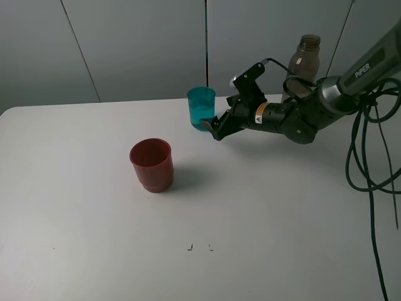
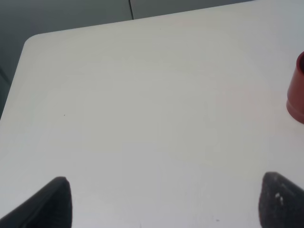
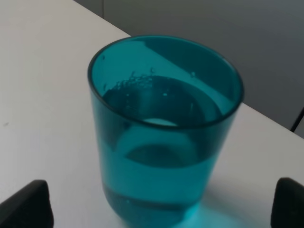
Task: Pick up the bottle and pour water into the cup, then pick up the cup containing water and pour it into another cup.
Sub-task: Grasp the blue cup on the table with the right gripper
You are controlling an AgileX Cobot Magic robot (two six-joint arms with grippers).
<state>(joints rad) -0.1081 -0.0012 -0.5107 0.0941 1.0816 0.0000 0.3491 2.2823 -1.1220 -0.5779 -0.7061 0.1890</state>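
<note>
The teal cup [image 1: 201, 108] stands upright at the back middle of the table, about half full of water [image 3: 161, 156]. My right gripper [image 1: 212, 128] is open, low and close against the cup's right side. In the right wrist view the cup [image 3: 164, 133] fills the space ahead of the right gripper [image 3: 160, 209], whose spread fingertips [image 3: 28, 204] do not touch it. The red cup [image 1: 151, 164] stands upright in front and to the left. The grey-brown bottle [image 1: 304, 63] stands behind the right arm, capless. My left gripper [image 2: 164, 209] hangs open over bare table, with the red cup [image 2: 297, 90] at the frame's edge.
The white table [image 1: 75, 207] ends at a rounded back-left corner [image 2: 29, 42]. Grey wall panels rise behind it. Black cables [image 1: 369, 182] hang at the right side beside the right arm. Two small marks [image 1: 199, 246] lie near the front.
</note>
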